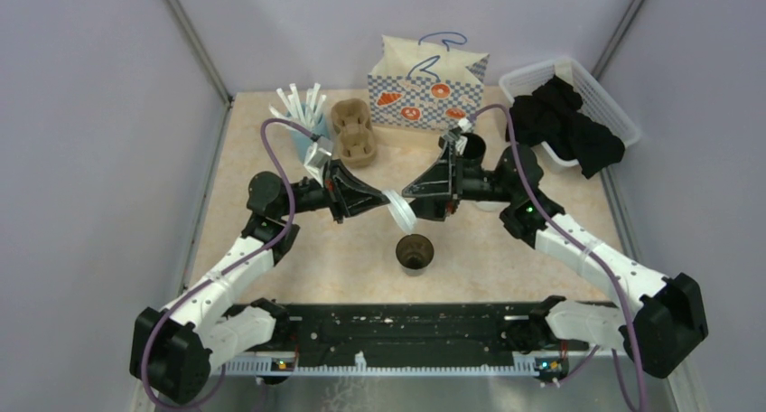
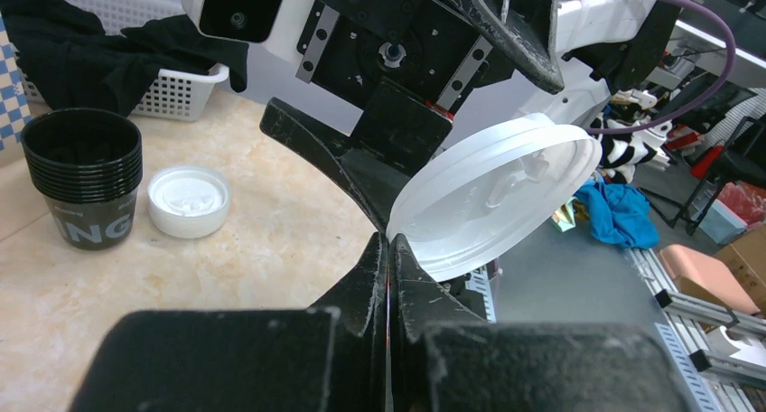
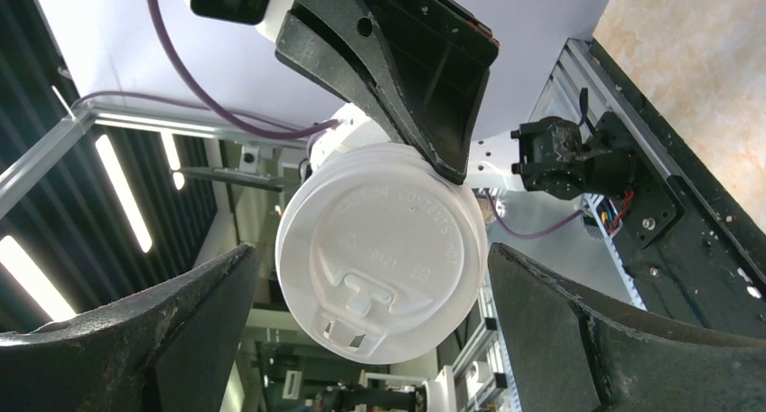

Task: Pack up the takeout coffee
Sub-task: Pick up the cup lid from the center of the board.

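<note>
Takeout coffee cups, small, black paper, brown inside: one single cup (image 1: 415, 251) stands upright and unlidded on the beige mottled desk (image 1: 334, 267), mid-desk, in front of both arms. One nested stack of black paper cups (image 2: 84, 173) stands upright towards the far right of the desk, beside the right arm; the number in the stack cannot be counted with certainty. Round white plastic sip lids: two. One lid (image 2: 188, 201) lies flat on the desk just beside the stack. The second lid (image 2: 492, 195) is in the air, tilted on edge, near the single cup and higher than it. Left fingers (image 2: 388, 254): pressed together, pinching the rim of the second lid. Right fingers (image 3: 596, 331): spread to full width, one to each side of the second lid and facing its top; apart from it, holding nothing. Light-blue cup of white straws (image 1: 303, 118): one, far left of the desk; straws too bunched to count. Brown moulded-pulp cup carrier (image 1: 352, 132): one, just right of the straw cup. Paper bag with blue check pattern, orange prints and blue handles (image 1: 425, 87): one, upright at the far edge. White slatted plastic basket (image 1: 531, 75): one, far right corner. Black cloth (image 1: 569, 127): one bundle, lying in the basket and hanging over its near rim.
</note>
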Robot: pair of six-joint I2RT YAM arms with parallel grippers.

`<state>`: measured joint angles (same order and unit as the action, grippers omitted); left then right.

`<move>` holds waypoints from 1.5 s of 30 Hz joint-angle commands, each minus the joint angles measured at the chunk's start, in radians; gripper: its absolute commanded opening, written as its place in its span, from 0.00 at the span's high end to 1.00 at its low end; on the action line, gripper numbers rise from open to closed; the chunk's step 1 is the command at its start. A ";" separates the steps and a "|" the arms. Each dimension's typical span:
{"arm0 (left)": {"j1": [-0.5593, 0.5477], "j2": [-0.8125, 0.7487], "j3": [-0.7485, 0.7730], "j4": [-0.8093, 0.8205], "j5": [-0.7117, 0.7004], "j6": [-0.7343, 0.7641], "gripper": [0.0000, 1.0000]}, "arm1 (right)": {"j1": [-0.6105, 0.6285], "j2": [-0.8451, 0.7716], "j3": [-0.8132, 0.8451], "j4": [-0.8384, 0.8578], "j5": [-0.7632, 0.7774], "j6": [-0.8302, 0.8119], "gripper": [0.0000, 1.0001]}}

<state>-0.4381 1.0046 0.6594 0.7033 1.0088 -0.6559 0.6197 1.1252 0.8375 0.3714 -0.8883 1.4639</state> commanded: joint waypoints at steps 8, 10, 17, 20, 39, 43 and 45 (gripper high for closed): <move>-0.002 0.003 0.012 0.073 -0.001 0.033 1.00 | 0.017 0.004 0.006 0.035 -0.040 -0.004 0.01; -0.002 0.004 0.011 0.075 -0.002 0.031 1.00 | 0.019 0.005 0.005 0.037 -0.043 -0.002 0.02; -0.001 0.013 0.011 0.090 -0.010 0.024 1.00 | 0.021 0.009 -0.007 0.030 -0.055 -0.006 0.02; -0.001 0.014 0.010 0.091 -0.013 0.022 1.00 | 0.021 0.008 -0.015 0.032 -0.057 -0.004 0.03; -0.002 0.016 0.007 0.061 -0.016 0.025 1.00 | 0.022 0.010 -0.034 0.100 -0.039 0.042 0.17; -0.002 -0.001 0.009 -0.005 -0.058 0.051 0.93 | 0.021 0.004 -0.040 0.097 -0.030 0.041 0.18; -0.001 -0.012 0.001 -0.019 -0.077 0.047 0.81 | 0.021 0.000 -0.042 0.093 -0.026 0.041 0.18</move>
<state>-0.4381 1.0168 0.6594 0.6861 0.9710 -0.6502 0.6308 1.1370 0.8024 0.4206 -0.9241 1.4967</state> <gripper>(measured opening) 0.113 0.827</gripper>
